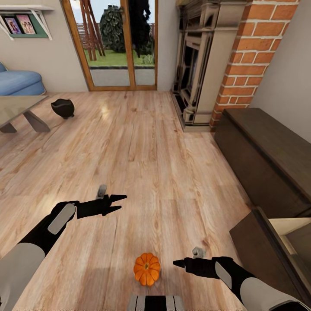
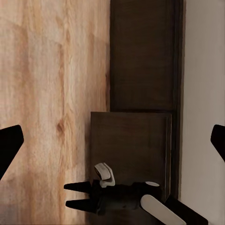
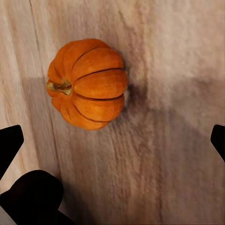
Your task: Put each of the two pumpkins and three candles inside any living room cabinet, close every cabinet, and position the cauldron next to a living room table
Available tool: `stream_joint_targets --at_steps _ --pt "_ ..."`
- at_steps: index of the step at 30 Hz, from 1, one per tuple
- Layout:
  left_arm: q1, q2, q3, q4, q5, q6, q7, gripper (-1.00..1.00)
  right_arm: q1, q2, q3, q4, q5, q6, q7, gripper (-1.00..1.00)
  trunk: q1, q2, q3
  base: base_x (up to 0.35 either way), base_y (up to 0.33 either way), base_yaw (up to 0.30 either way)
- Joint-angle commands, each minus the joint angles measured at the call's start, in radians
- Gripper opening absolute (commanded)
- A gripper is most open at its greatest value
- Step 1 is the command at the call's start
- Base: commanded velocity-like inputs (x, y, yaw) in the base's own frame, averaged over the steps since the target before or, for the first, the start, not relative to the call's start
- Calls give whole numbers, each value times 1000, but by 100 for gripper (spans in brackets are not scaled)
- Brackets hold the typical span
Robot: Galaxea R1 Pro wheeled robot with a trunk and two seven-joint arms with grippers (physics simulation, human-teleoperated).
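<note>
One orange pumpkin (image 1: 147,269) lies on the wood floor close in front of me, its stem showing in the right wrist view (image 3: 89,84). My right gripper (image 1: 176,262) hangs open just right of it, nothing between its fingers, and is seen again past the left gripper (image 2: 71,195). My left gripper (image 1: 120,203) is open and empty above the bare floor further left. The long dark cabinet (image 1: 268,151) runs along the right wall; its nearest drawer (image 1: 255,242) stands open. The black cauldron (image 1: 63,108) sits on the floor beside the pale-topped table (image 1: 17,108). The candles are out of view.
An ornate fireplace (image 1: 196,65) and a brick column (image 1: 255,56) stand at the back right. A glass patio door (image 1: 116,43) is straight ahead, and a blue sofa (image 1: 19,82) sits at the far left. Wood floor stretches between me and the table.
</note>
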Motion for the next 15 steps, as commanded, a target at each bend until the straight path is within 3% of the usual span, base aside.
stream_joint_targets --at_steps 1,5,7,9,15 --pt "0 0 0 0 1 0 0 100 0 0 0 -1 0 -1 0 100 0 0 -4 0 0 0" --pt "0 0 0 0 1 0 0 100 0 0 3 -12 0 -6 32 100 2 -1 -19 0 0 0" --pt "0 -1 0 0 1 0 0 100 0 0 11 -49 3 -10 127 100 3 -2 -27 0 0 0" --pt "0 -1 0 0 1 0 0 100 0 -2 14 -72 4 -15 173 100 4 -2 -35 0 0 0" --pt "0 -9 0 0 1 0 0 100 0 -4 6 -97 1 -79 229 100 7 -4 -58 0 0 0"
